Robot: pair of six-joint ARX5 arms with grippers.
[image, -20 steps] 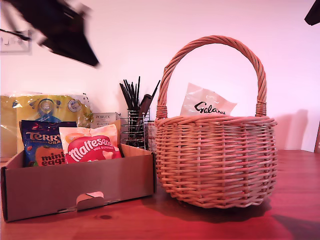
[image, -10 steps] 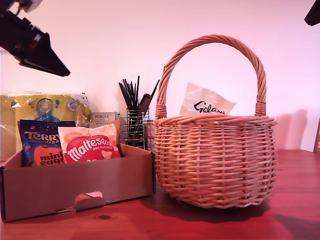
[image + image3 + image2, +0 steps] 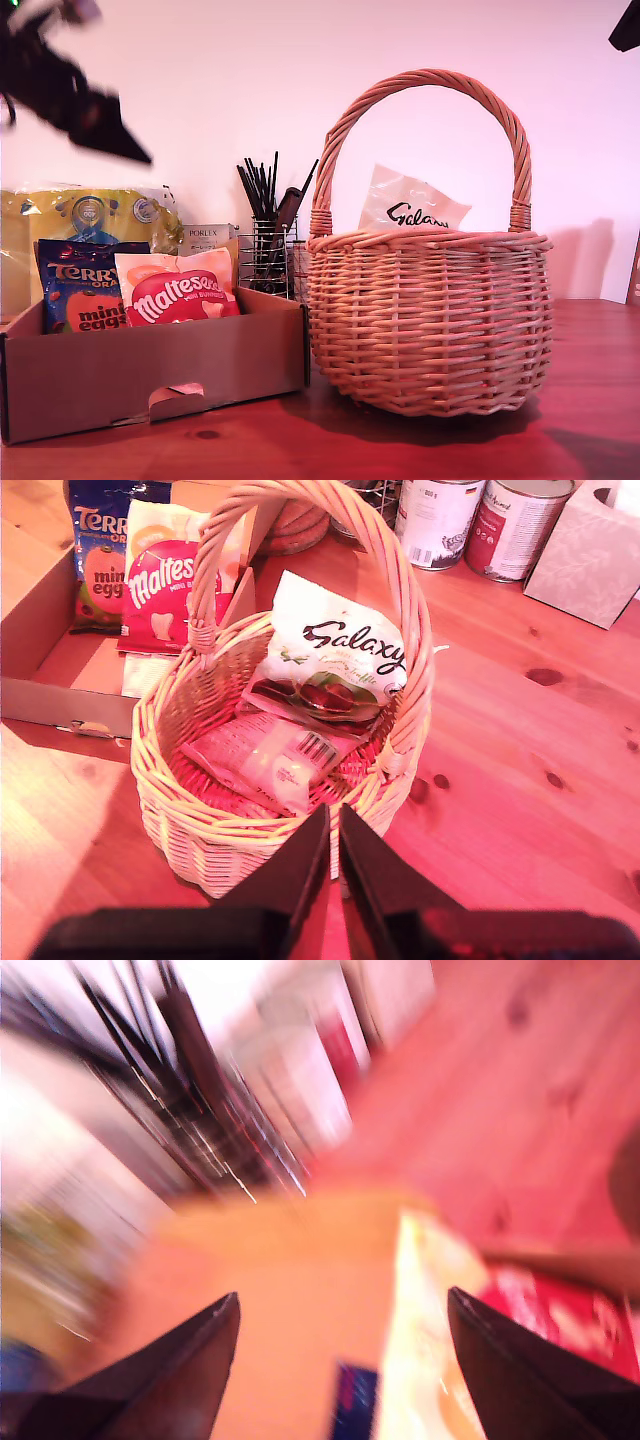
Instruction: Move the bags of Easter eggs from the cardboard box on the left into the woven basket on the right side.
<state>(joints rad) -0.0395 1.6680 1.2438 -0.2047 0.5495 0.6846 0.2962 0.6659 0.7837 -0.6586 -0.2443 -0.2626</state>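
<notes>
Bags of Easter eggs, a Maltesers pouch point(image 3: 182, 293) and a Terry's pouch point(image 3: 85, 285), stand upright in the cardboard box point(image 3: 150, 375) at the exterior view's left. The first claw point(image 3: 340, 1335), spread and empty, hangs above them, nearer than the second claw point(image 3: 333, 855), which is pressed together over the woven basket point(image 3: 430, 320) holding a Galaxy pouch point(image 3: 335, 655).

"Galaxy" on white bag point(image 3: 335, 660), "Maltesers" on red bag point(image 3: 180, 295), "Terry's" on blue bag point(image 3: 80, 290), "PORLEX" on small box point(image 3: 205, 237).
</notes>
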